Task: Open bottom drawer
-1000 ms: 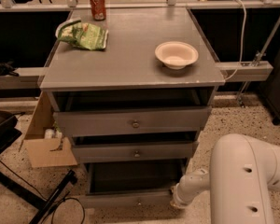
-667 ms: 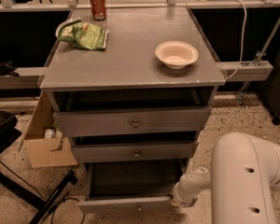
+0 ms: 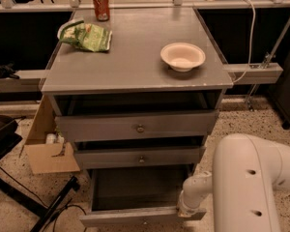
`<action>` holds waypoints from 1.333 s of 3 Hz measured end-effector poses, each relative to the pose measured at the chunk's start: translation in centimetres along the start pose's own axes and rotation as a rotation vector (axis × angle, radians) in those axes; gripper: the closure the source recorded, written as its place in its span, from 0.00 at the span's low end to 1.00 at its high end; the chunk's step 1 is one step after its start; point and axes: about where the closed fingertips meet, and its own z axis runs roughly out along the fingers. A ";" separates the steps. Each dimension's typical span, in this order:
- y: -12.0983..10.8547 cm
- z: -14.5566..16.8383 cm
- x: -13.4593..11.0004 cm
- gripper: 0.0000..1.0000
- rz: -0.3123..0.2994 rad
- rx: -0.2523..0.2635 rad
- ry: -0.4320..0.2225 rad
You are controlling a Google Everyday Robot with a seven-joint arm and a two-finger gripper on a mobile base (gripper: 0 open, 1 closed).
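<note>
The bottom drawer (image 3: 130, 218) of the grey cabinet is pulled well out, and its plain grey inside (image 3: 135, 187) shows. Its slim front panel sits at the lower edge of the camera view, with the small knob (image 3: 145, 222) barely visible. My gripper (image 3: 182, 211) is at the right end of that front panel, at the tip of my white arm (image 3: 251, 187), which reaches in from the lower right. The wrist hides the gripper's tip.
The top drawer (image 3: 135, 125) and middle drawer (image 3: 140, 157) stand slightly ajar above. On the cabinet top are a white bowl (image 3: 182, 56), a green chip bag (image 3: 87, 35) and a red can (image 3: 101, 5). A cardboard box (image 3: 48, 151) and black stand legs (image 3: 38, 207) lie to the left.
The bottom drawer has slid further out toward the camera, showing more of its inside. My arm's wrist has moved with the drawer's front.
</note>
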 end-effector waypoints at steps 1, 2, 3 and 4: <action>1.9 0.1 0.3 1.00 -0.031 -0.082 0.040; 4.3 0.2 1.4 1.00 -0.045 -0.182 0.065; 5.8 0.1 2.1 1.00 -0.050 -0.250 0.079; 7.1 0.0 2.8 1.00 -0.059 -0.313 0.093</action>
